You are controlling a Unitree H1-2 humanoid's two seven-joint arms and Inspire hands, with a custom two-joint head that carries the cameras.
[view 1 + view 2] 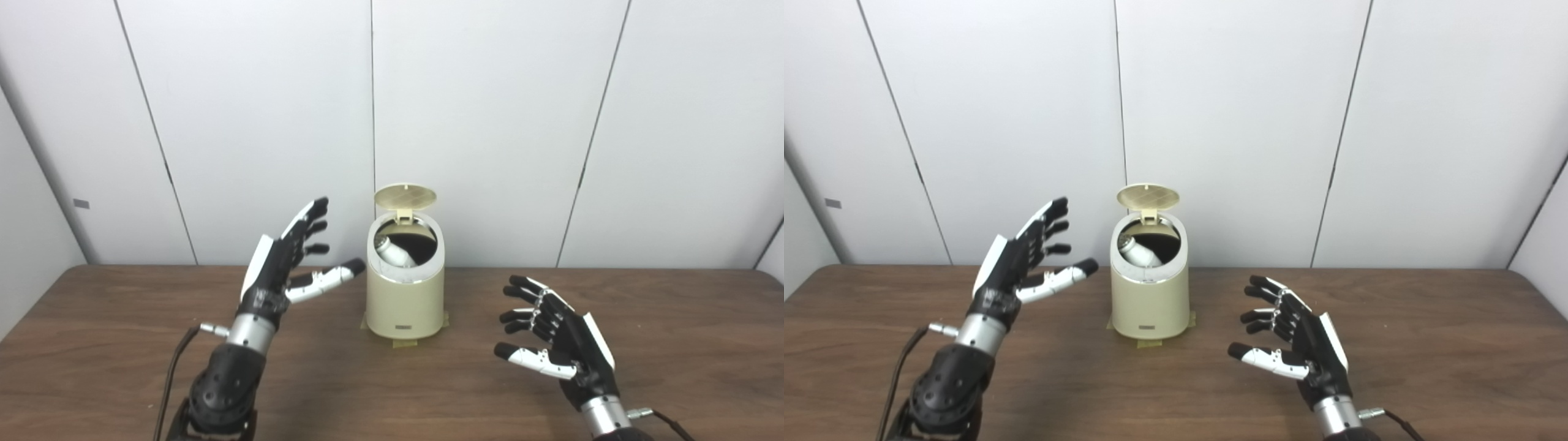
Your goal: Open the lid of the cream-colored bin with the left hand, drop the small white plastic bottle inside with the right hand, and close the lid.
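Bottle in the bin, lid up, my hands empty.

The small white bottle (394, 254) lies tilted inside the cream bin (404, 306), its lid (405, 197) standing upright; my left hand (288, 260) and right hand (554, 340) hover either side over the table (92, 343), fingers spread.

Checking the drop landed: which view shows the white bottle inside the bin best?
The left eye view: the white bottle shows neck and body inside the bin. The right eye view shows it too, slightly more cut by the rim.
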